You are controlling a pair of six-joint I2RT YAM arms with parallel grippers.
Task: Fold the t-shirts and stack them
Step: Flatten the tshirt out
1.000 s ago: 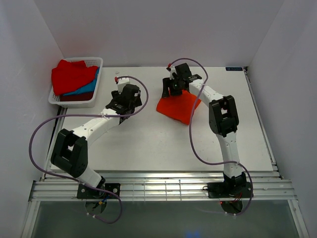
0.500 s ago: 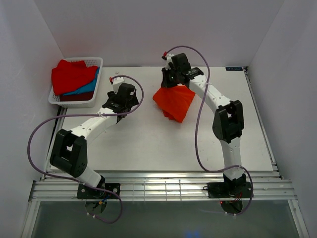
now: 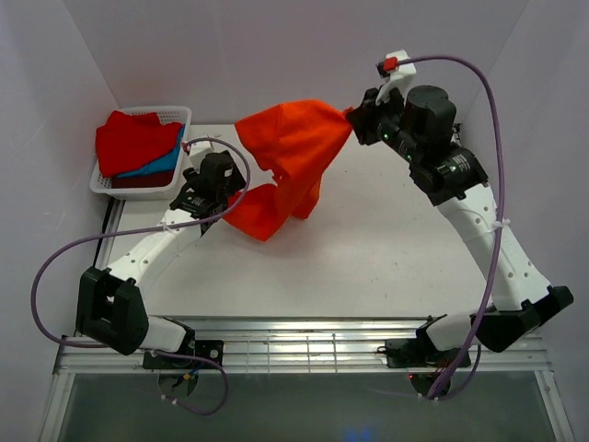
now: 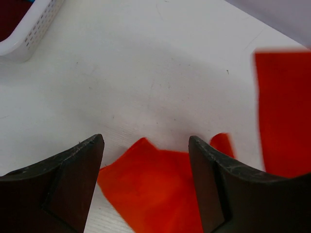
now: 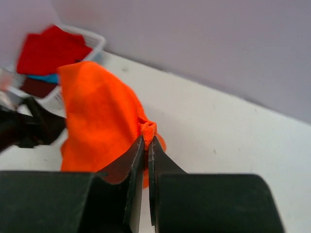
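My right gripper (image 3: 352, 114) is shut on a pinch of the bright orange-red t-shirt (image 3: 290, 157) and holds it high above the table; the pinched cloth shows between the fingers in the right wrist view (image 5: 147, 130). The shirt hangs down to the left, its lower end (image 3: 253, 212) near the table. My left gripper (image 3: 219, 204) is open and well above the table, with a corner of the orange-red shirt (image 4: 155, 184) lying below and beyond its fingers. Red (image 3: 133, 138), blue (image 3: 161, 164) and dark maroon (image 3: 138, 181) t-shirts lie in the basket.
The white lattice basket (image 3: 180, 114) stands at the far left corner of the table; its edge shows in the left wrist view (image 4: 29, 34). White walls enclose the table at the back and sides.
My right gripper has lifted the orange-red shirt off the table and swung up and to the right, unfurling it. My left gripper has shifted slightly left.
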